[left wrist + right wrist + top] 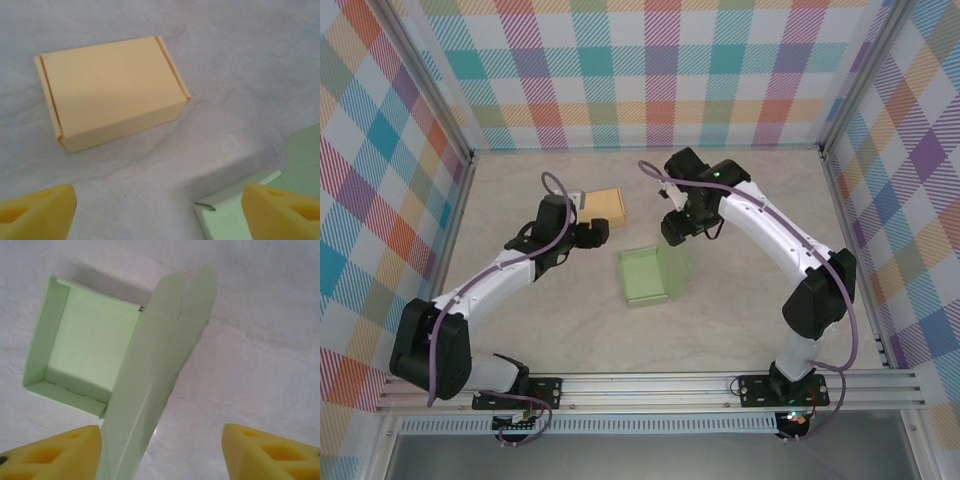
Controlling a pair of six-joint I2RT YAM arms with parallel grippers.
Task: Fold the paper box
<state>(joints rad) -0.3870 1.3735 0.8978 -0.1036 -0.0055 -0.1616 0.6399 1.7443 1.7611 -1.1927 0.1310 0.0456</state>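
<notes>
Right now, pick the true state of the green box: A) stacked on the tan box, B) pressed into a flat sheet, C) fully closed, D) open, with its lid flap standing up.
D: the green box is open, its lid flap standing up, apart from the closed tan box.

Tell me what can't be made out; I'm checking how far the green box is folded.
Left wrist: green paper box cut off at the bottom-right corner.
Right wrist: raised lid hides the wall behind it; its lower end runs off the bottom edge.
</notes>
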